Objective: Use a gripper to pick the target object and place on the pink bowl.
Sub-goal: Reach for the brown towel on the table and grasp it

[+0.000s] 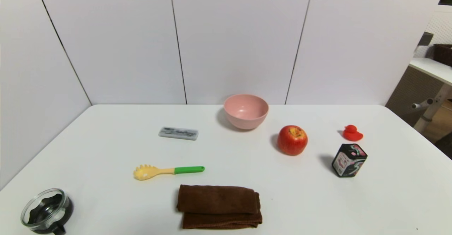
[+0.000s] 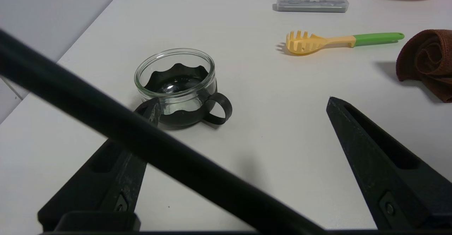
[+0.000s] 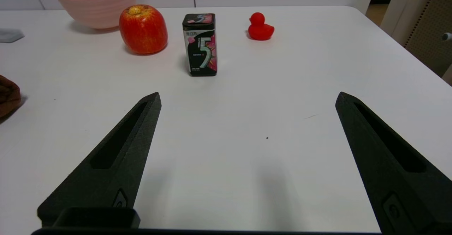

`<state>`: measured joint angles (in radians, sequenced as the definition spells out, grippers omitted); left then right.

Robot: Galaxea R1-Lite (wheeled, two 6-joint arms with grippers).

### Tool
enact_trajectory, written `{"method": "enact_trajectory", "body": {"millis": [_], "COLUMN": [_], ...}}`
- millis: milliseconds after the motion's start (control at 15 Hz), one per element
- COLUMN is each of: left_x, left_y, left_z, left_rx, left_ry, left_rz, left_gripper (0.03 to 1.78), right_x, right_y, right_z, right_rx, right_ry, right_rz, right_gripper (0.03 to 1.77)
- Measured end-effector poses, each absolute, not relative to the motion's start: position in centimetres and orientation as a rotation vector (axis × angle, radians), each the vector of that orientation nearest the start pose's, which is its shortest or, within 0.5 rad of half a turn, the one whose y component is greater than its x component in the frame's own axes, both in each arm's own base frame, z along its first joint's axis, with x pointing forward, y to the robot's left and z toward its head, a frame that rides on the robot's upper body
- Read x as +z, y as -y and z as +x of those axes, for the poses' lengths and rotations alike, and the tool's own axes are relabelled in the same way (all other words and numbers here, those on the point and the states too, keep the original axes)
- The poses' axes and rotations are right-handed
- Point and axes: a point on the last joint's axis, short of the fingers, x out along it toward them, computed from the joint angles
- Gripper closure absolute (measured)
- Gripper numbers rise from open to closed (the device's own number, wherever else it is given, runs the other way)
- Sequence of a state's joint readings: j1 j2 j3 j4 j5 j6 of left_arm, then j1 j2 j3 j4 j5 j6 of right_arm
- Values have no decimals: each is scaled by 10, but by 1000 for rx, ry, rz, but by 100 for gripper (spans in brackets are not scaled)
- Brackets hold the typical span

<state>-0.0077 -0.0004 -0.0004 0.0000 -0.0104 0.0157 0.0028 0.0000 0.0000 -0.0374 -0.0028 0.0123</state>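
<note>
— Where's the towel (image 1: 219,206)?

— Folded at the near edge of the table (image 1: 106,129), well short of the pink bowl (image 1: 246,110) at the back.

— Your grippers?

— Left gripper (image 2: 243,102) and right gripper (image 3: 247,97) both hang spread wide, holding nothing.

— How will it handle?

— Soft, light and floppy, I'd judge. I'd pinch the top folds mid-width, though the layers may slip apart.

We see white wall panels (image 1: 240,41) with dark seams behind a smooth white table (image 1: 106,146); at far right, a white-topped desk (image 1: 429,67).
</note>
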Motion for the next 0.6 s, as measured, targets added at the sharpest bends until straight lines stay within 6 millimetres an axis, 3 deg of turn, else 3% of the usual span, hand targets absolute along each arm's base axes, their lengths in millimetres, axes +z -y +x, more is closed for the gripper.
{"method": "enact_trajectory", "body": {"millis": [333,600], "left_x": [75,75], "left_y": [0,0], "left_z": [-23,-23], "left_rx": [-19,-19], "left_ry": [1,1], "left_rz": [15,15], "left_gripper": [12,12], "right_x": [77,118], "right_y": [0,0], "right_z": [-20,-15], "right_rx": [2,42], "right_ry": [-49,-127], "right_rz": [3,-24], "right_gripper": [9,9]}}
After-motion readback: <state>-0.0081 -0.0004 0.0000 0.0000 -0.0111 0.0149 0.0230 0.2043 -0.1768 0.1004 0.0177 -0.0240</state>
